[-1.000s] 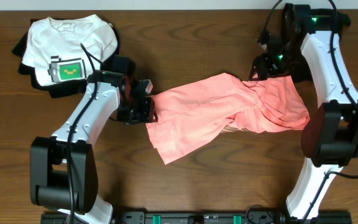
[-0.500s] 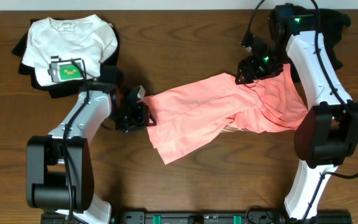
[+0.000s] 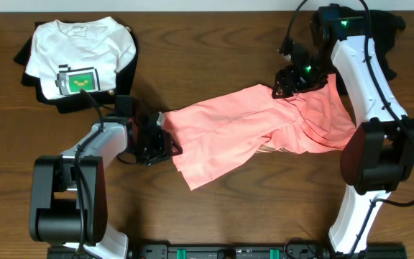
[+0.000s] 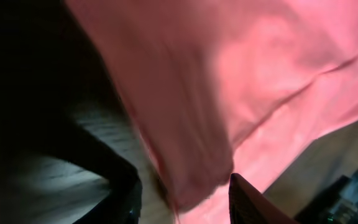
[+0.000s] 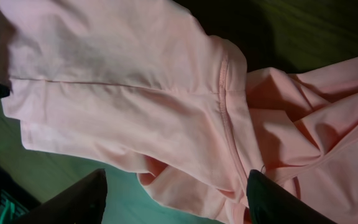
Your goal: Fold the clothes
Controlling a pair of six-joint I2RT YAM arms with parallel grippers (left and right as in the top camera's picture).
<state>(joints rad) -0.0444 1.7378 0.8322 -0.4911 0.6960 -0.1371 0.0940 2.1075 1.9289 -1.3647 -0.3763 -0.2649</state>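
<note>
While both arms are reaching over the wooden table (image 3: 264,216), a folded white T-shirt (image 3: 85,43) with a green printed square is lying on a dark pile of clothes (image 3: 67,104). It is sitting beyond the left gripper (image 3: 161,141) and off to its outer left side, apart from it. The left gripper is lying low and pointing mostly downward, tilted toward the right. Its jaws are standing partly closed, with a bunched edge of the salmon-pink T-shirt (image 3: 250,126) lying loose between them. The left wrist view is blurred, but pink cloth is filling the gap between the two fingers (image 4: 247,199). From there the shirt is stretching away ahead of the gripper, running diagonally across the table toward the right arm. One loose corner is spreading out on the near side, just past the left gripper's tips. The shirt's far end is lying crumpled in folds under and beside the right gripper (image 3: 286,83). The right gripper is hovering over that bunched end with its jaws spread wide, gripping nothing. In the right wrist view, a stitched seam and rumpled folds are showing beyond its parted fingers (image 5: 82,196).
</note>
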